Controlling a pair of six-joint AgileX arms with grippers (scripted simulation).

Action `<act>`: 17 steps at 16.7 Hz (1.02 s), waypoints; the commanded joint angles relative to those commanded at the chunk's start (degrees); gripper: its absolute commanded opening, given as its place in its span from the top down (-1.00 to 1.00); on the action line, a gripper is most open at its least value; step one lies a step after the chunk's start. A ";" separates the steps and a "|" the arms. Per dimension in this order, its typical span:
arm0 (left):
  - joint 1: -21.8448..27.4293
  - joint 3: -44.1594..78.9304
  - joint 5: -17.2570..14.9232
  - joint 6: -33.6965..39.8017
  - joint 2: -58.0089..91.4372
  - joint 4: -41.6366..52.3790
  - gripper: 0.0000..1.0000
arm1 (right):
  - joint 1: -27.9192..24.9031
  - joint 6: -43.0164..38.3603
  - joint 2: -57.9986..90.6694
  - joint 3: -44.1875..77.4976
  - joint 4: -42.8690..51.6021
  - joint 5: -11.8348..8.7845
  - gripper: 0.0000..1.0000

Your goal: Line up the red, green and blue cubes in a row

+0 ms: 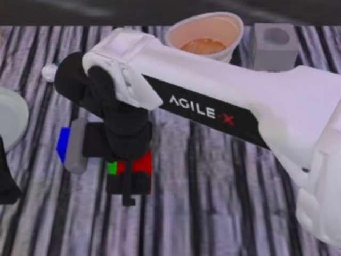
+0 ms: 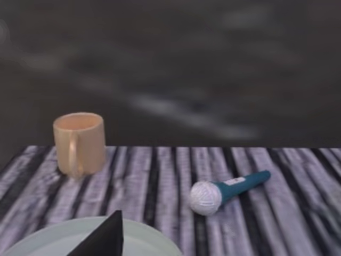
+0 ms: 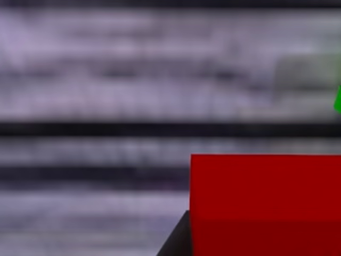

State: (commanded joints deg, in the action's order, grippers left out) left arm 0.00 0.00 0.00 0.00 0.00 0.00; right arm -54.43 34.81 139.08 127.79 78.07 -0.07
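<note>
Currently our right claw (image 1: 129, 184) sits low over the small bright red cube (image 1: 143, 162), green cube (image 1: 112, 167) beside it, blue cube (image 1: 63, 143) farther left on the striped bench (image 1: 213, 202). Grip state: we cannot tell. Our left arm is parked at left.

Rendered simulation tabletop scene

Striped grey table (image 1: 213, 202), blurred dark backdrop; mug (image 2: 80, 143) at ten o'clock, microphone (image 2: 226, 191) centre, wrist view.
</note>
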 joint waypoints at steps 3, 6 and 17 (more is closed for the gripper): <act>0.00 0.00 0.00 0.00 0.00 0.00 -1.00 | 0.07 0.03 -0.19 -1.09 -1.05 -0.07 1.00; 0.00 0.00 0.00 0.00 0.00 0.00 -1.00 | 0.08 -0.09 0.34 -5.79 -6.38 -0.06 1.00; 0.00 0.00 0.00 0.00 0.00 0.00 -1.00 | -0.10 -0.11 1.48 -13.27 -14.75 0.02 0.70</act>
State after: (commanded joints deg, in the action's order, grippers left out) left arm 0.00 0.00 0.00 0.00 0.00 0.00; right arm -54.52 34.70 140.56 114.51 63.32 -0.05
